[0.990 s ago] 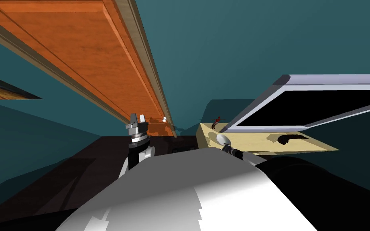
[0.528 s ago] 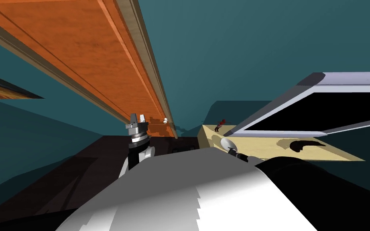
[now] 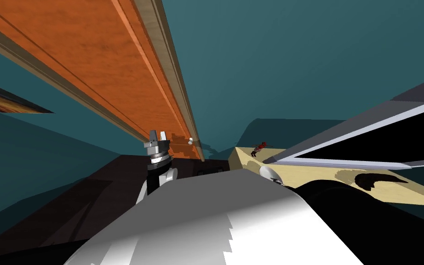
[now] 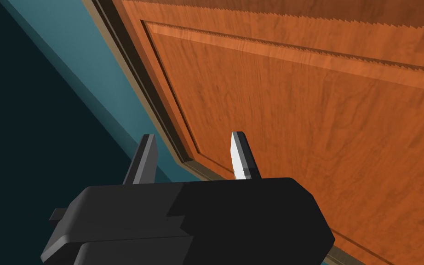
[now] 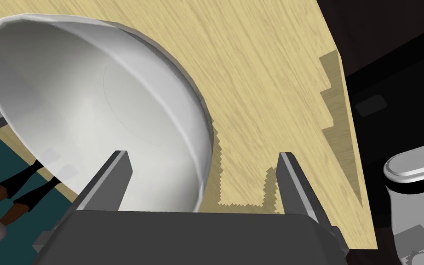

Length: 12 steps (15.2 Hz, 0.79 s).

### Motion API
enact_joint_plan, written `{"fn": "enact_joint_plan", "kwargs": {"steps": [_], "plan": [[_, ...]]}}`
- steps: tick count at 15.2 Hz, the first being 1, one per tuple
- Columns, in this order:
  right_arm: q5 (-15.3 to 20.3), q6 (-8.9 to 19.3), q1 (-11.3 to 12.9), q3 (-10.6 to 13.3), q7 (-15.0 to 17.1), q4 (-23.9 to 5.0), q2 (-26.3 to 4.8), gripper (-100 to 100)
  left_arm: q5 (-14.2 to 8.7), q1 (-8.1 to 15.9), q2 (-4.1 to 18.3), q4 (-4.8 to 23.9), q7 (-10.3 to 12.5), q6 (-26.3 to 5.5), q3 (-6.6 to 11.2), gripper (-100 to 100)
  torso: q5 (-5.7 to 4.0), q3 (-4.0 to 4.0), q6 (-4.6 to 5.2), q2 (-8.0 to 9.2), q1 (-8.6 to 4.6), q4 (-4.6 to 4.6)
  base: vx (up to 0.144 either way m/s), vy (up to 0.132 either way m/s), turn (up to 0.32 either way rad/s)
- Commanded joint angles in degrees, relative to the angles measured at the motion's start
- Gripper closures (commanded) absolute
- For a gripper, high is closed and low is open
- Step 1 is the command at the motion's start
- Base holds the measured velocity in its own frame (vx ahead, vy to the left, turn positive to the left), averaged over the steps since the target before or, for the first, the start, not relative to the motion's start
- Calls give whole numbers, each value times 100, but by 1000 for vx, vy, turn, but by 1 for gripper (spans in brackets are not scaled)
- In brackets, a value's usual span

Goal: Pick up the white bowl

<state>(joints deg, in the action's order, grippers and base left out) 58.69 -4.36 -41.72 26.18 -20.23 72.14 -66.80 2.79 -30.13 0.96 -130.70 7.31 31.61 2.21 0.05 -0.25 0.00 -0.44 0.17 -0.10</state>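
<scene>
The white bowl (image 5: 91, 115) rests near the edge of a light wooden table (image 5: 271, 69). My right gripper (image 5: 202, 184) is open and straddles the bowl's near rim, one finger (image 5: 110, 177) inside the bowl and the other finger (image 5: 294, 181) over the bare tabletop. In the head view the bowl (image 3: 267, 172) peeks out at the table's near corner. My left gripper (image 3: 157, 135) is raised beside the orange door (image 3: 114, 69), open and holding nothing.
A large flat screen (image 3: 367, 147) leans over the table (image 3: 317, 177). A dark curved object (image 3: 372, 180) lies under it. A small red figurine (image 3: 258, 148) stands at the table's far corner, and its legs (image 5: 22, 188) show just beyond the bowl.
The table, screen and bowl have slid to the right in the picture. The left arm has not moved.
</scene>
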Motion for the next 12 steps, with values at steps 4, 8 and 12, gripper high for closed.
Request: {"fn": "enact_joint_plan", "kwargs": {"steps": [4, 8, 12], "plan": [[38, 72, 138, 85, -119, -239, 312, -100, 0, 2, 0, 0, 0, 0, 0, 0, -5, 24, -1, 44, -20, 9, 27, -35, 68], [52, 68, 213, 90, -175, -358, 454, 100, 0, 2, 0, 1, 0, 0, 0, 0, -7, 40, 2, 71, -25, 16, -20, -45, 45], [50, 60, 209, 93, -174, -356, 455, 100, 0, 2, 0, 0, 0, 0, 0, 0, -1, 38, 0, 65, -7, 16, -2, -2, -3]]}}
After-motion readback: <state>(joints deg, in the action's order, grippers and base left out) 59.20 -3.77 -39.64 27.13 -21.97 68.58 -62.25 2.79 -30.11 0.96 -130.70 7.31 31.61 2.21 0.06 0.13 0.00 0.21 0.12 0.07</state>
